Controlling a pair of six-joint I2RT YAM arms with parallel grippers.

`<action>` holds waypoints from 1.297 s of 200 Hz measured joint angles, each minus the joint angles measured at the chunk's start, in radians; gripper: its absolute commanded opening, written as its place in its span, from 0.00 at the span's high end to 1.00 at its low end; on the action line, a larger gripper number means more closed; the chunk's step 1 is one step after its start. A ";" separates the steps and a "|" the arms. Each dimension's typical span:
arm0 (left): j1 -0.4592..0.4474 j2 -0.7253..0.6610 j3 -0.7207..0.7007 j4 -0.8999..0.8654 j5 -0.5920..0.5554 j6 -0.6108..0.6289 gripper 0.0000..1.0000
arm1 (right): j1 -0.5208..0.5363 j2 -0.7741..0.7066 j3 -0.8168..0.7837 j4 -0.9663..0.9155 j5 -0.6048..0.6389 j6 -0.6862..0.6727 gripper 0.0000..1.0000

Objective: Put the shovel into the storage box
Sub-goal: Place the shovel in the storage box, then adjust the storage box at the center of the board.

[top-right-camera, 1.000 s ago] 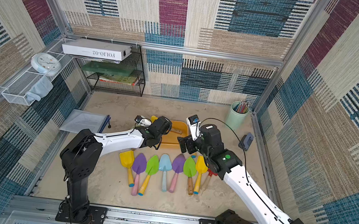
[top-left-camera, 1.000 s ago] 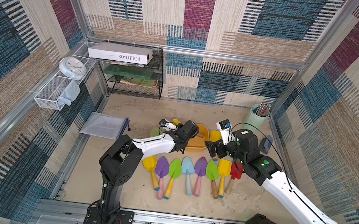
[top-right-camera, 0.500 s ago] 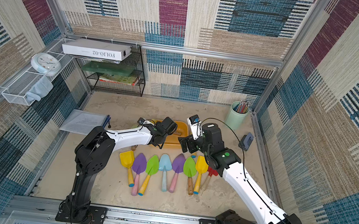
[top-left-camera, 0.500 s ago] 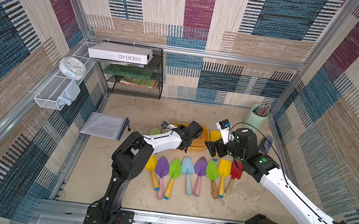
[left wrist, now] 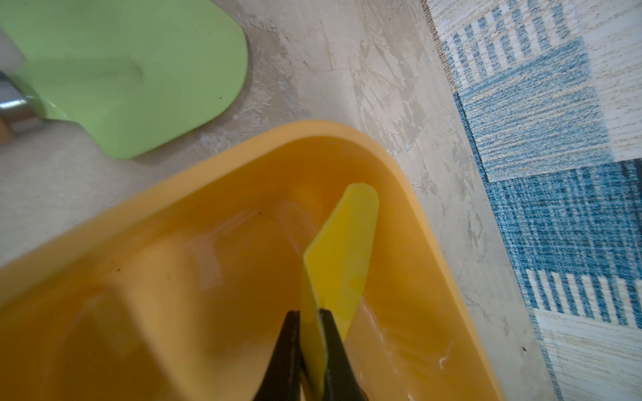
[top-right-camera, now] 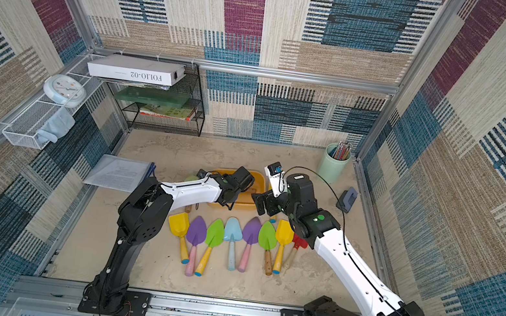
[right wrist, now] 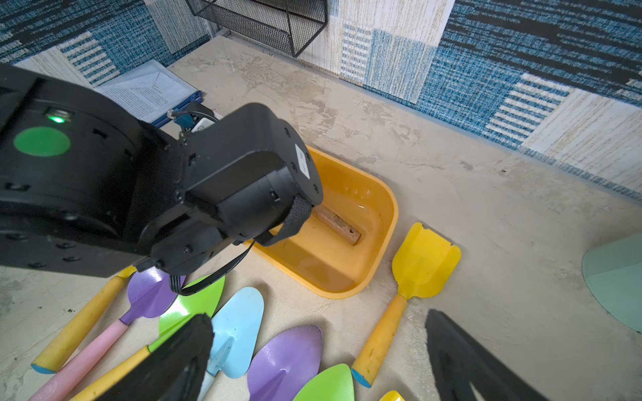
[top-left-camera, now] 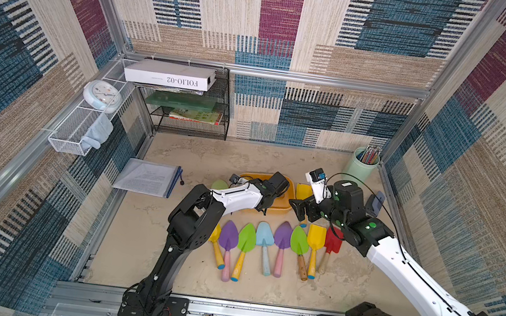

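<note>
Notably, the left gripper (left wrist: 310,314) had its jaws clenched on the blade of the yellow toy shovel (left wrist: 342,250), which was inside the shallow yellow-orange plastic storage box (left wrist: 208,166) on the beige desk (top-left-camera: 197,154), while the right gripper (right wrist: 318,317) hovered nearby with jaws released

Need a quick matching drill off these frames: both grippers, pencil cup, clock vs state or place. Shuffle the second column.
Column A
1. left gripper
2. right gripper
3. pencil cup
4. clock

Column B
a. open, holding nothing
b. at the white wire basket on the side wall
c. shut on the yellow shovel blade, within the storage box
d. standing on the floor in a back corner

Pairs: 1-c, 2-a, 3-d, 4-b
</note>
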 measured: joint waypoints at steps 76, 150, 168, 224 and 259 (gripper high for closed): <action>0.006 0.020 0.016 -0.010 0.027 -0.030 0.34 | -0.004 0.000 0.000 0.000 -0.010 0.000 0.01; 0.012 -0.011 0.046 -0.012 0.056 0.006 0.30 | -0.006 0.000 0.003 0.000 -0.015 0.000 0.00; 0.012 -0.031 0.048 -0.011 0.059 0.019 0.29 | -0.007 0.000 0.003 0.000 -0.019 0.000 0.00; 0.012 -0.102 0.039 0.002 0.075 0.068 0.28 | -0.013 0.008 0.023 -0.003 -0.023 -0.007 0.00; 0.008 -0.212 0.010 0.005 0.053 0.160 0.27 | -0.038 0.064 0.083 -0.029 -0.036 -0.041 0.02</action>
